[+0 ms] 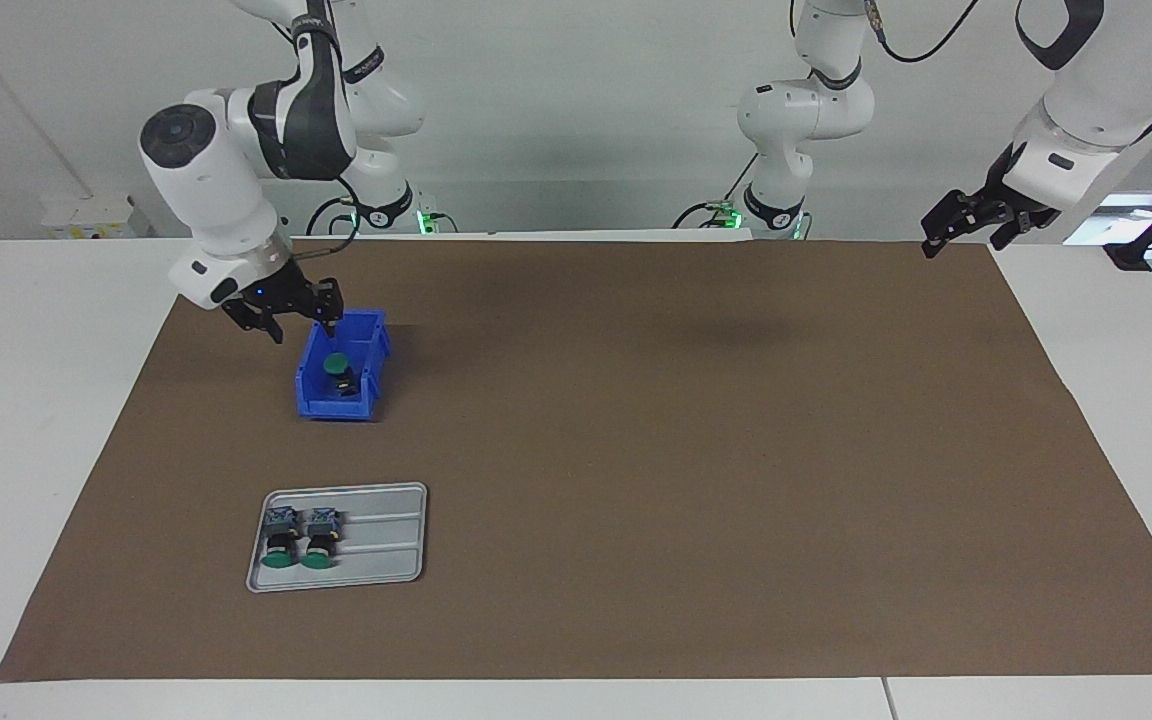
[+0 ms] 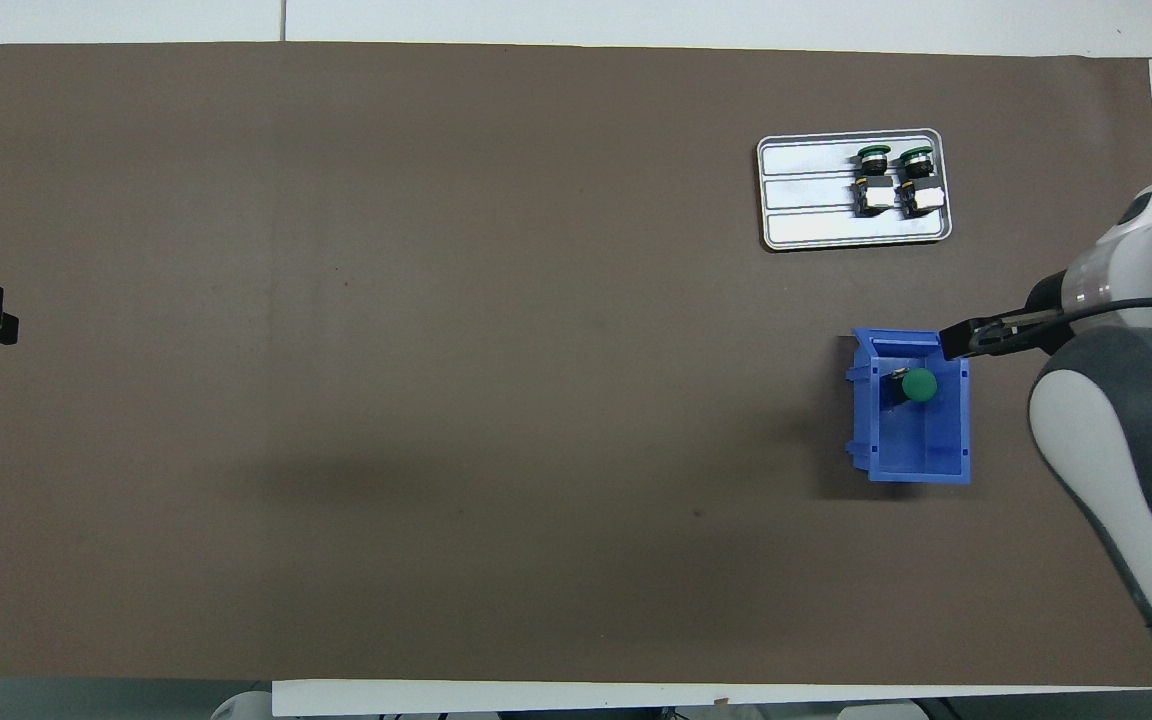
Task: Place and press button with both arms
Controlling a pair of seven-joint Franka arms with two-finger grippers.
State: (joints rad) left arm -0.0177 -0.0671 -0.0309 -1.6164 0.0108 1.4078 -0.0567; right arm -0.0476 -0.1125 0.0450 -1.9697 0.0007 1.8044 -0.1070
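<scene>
The right gripper [image 1: 301, 322] hangs well above the rim of the blue plastic bin [image 1: 314, 400], at the corner toward the right arm's end of the table, its fingers [image 1: 330, 313] parted and holding nothing. Below them, inside the bin, stands the button [image 1: 338, 372]: a small push-button switch with a round flat green cap facing up, a black cylindrical body under it and a pale terminal block at the base, clear of the gripper. It sits in the half of the bin farther from the robots and is the only thing in the bin. Farther from the robots than the bin lies a grey metal tray [image 1: 386, 540] with raised ribs along it; in it two more green-capped switches [image 1: 301, 538] lie on their sides, side by side and touching or nearly so, caps pointing away from the robots, at the tray's end toward the right arm's end of the table. Bin and tray rest on a brown mat [image 1: 686, 450]. The left gripper [image 1: 971, 225] waits in the air well apart from the bin, by the middle of the mat's edge at the left arm's end, its fingers spread wide and empty.
</scene>
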